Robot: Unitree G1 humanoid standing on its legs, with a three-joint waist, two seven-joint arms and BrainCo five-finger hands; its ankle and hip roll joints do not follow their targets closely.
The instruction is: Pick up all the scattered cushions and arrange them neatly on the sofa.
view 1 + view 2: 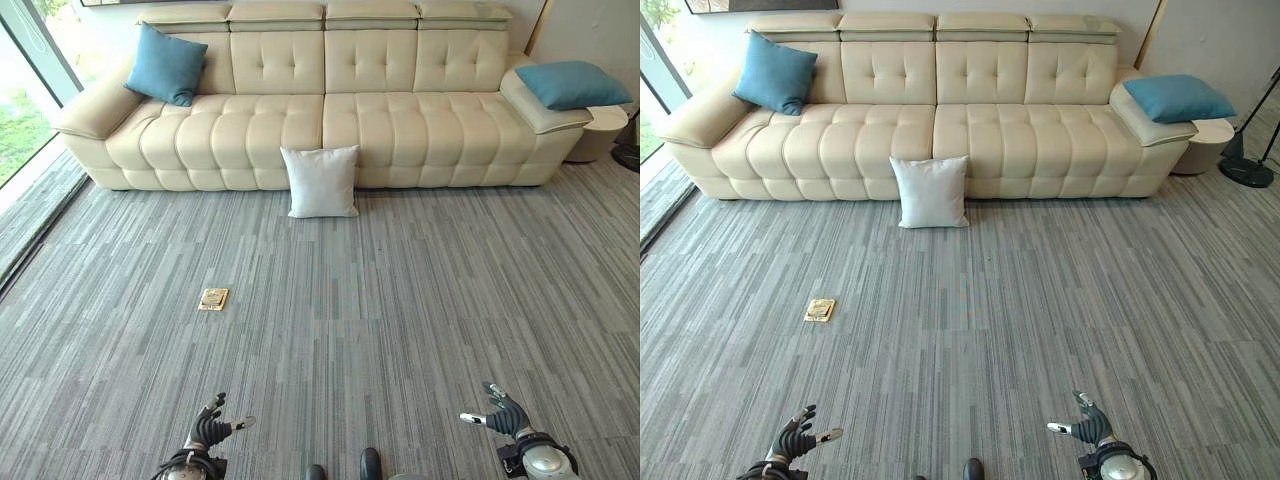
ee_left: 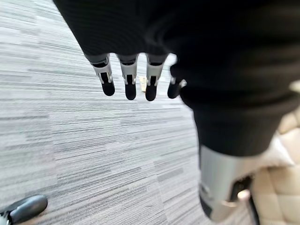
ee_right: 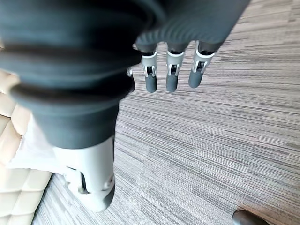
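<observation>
Both hands low and near, over bare carpet [image 1: 400, 320], well apart from any cushion. Left hand [image 1: 208, 428]: fingers relaxed and apart, thumb out to the side, nothing held. Right hand [image 1: 505, 412]: the same, fingers loose and spread, empty. Beyond the left hand, a small brass floor plate [image 1: 213, 298] set in the carpet. Farther on, a white cushion [image 1: 321, 181] upright on the floor, leaning against the front of the sofa [image 1: 400, 130] near its middle. On the sofa, one blue cushion [image 1: 166, 64] propped at the left corner, another blue cushion [image 1: 573, 84] lying on the right armrest. Likely step in hand: approach the white one. Best done by walking straight up, keeping both hands apart, then closing on its two side edges together and lifting clear before setting it on the seat.
</observation>
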